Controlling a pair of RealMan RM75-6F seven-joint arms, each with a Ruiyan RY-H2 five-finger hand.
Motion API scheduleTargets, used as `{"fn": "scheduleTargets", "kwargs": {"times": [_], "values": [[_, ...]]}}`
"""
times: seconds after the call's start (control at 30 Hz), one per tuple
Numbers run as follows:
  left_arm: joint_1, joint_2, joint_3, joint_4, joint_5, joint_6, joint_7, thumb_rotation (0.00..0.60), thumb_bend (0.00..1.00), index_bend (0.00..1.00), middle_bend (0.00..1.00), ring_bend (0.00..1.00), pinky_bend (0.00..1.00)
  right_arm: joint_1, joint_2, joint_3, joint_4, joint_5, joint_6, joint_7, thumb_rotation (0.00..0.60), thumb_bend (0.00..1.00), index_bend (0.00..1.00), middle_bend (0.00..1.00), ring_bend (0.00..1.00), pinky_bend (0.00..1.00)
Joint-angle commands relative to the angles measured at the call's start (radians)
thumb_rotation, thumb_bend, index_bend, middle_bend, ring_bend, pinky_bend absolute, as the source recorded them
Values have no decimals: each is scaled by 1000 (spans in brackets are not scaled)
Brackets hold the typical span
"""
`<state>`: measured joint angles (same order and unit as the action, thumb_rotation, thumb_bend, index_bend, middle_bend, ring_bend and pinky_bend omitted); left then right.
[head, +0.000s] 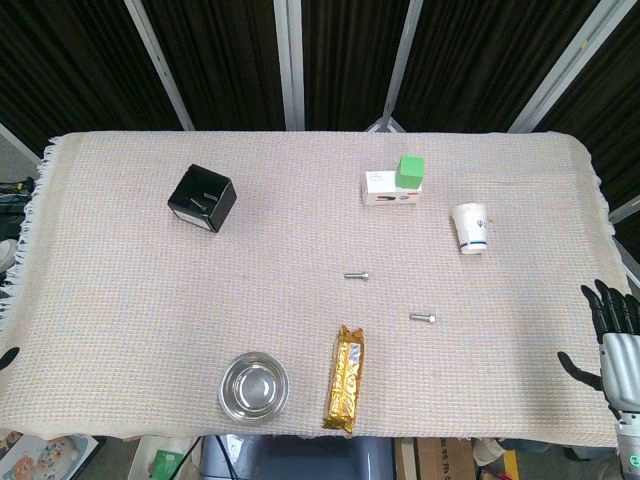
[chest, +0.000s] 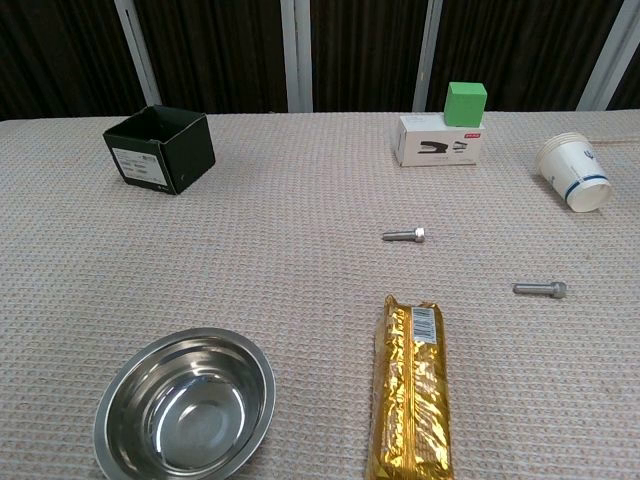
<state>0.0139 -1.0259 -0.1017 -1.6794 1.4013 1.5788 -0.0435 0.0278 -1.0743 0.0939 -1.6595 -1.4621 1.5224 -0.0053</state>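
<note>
No text is legible; the black box's (chest: 160, 148) white label is too small.

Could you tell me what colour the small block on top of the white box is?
The block is bright green, clearest in the chest view.

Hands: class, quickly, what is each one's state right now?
Left hand: only a dark tip shows at the table edge; cannot tell.
Right hand: open, fingers apart, holding nothing.

The right robot hand (head: 612, 335) has black fingers, a silver-grey palm and a pale wrist.
</note>
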Motion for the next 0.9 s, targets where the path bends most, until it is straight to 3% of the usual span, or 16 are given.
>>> {"fn": "scheduleTargets", "kwargs": {"times": [0.03,0.67,0.9], "values": [[2,2,-1,0,-2,3,-4,600,43,147,104,12,30,0,-1,0,1,1,-1,0,600,204,76,0,0,0],[11,1,6,-5,18,21,0,600,43,149,111,12,30,-3,5,-4,-5,-9,7,20,600,204,89,0,0,0],[19,3,6,-14,15,33,0,600,43,149,112,12,30,3,-12,-15,-55,-28,-4,25,600,204,126,0,0,0]]}}
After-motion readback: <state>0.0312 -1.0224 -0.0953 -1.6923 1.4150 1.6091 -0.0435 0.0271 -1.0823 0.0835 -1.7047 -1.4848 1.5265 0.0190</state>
